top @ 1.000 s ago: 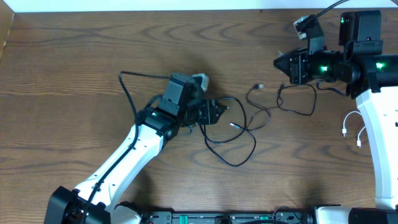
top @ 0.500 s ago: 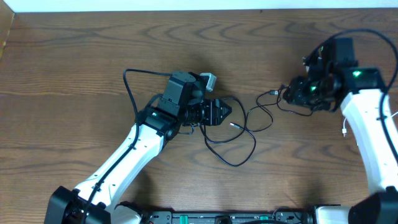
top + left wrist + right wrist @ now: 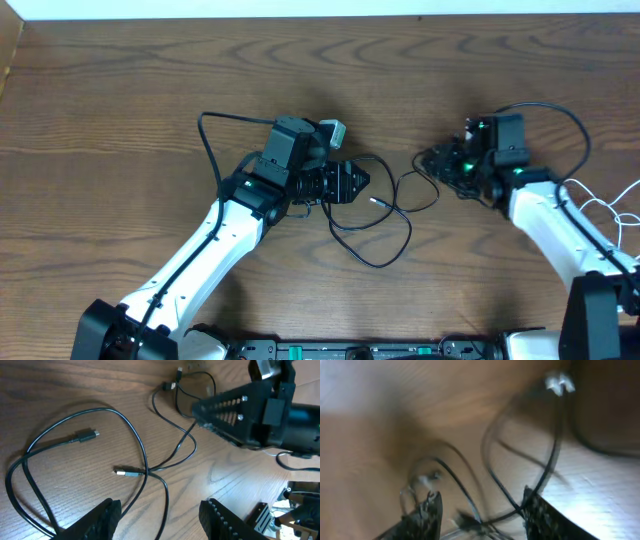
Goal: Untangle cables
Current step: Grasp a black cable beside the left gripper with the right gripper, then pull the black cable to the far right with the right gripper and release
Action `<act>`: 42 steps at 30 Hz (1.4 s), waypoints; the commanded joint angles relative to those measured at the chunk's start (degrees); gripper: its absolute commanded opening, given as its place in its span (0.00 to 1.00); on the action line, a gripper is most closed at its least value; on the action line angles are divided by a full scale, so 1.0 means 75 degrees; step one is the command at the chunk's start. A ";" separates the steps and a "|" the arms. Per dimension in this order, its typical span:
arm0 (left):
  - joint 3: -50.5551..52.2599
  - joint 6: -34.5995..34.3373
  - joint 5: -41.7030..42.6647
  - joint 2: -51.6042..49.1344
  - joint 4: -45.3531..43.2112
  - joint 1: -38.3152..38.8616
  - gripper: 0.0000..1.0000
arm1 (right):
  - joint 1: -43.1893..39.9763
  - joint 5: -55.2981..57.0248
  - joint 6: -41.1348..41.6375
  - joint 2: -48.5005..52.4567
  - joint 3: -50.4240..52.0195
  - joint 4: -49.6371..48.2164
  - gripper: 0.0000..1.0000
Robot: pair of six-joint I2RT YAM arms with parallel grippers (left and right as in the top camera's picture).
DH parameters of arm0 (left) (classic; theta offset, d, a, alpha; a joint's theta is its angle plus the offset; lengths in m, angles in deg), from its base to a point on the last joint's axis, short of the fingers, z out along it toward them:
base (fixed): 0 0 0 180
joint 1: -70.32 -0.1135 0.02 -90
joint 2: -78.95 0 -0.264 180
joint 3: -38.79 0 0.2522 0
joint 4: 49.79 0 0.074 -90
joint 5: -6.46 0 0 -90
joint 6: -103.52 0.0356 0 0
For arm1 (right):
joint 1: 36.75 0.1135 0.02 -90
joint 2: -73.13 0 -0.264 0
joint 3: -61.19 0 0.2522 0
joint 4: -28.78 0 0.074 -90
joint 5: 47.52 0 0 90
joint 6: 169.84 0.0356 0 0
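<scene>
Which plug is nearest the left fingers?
The silver-tipped plug, beside where the black cable crosses itself; the dark plug and the top plug lie farther off.

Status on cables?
Left claw open over black cable loops. Right claw open at cable's far end, view blurred. White cable apart, beside right arm. Nothing in the way.

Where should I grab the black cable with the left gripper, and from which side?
Probably the dark plug of the black cable: it is stiff and lies alone inside the loop, nothing crossing it. Bring the left gripper straight down from above, open jaws straddling the plug's width.
</scene>
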 commanded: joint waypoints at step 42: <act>-0.0058 0.0131 -0.0055 -0.0055 0.0306 -0.0003 0.55 | 0.1160 -0.1635 -0.3926 -0.1469 -0.2436 0.0154 0.01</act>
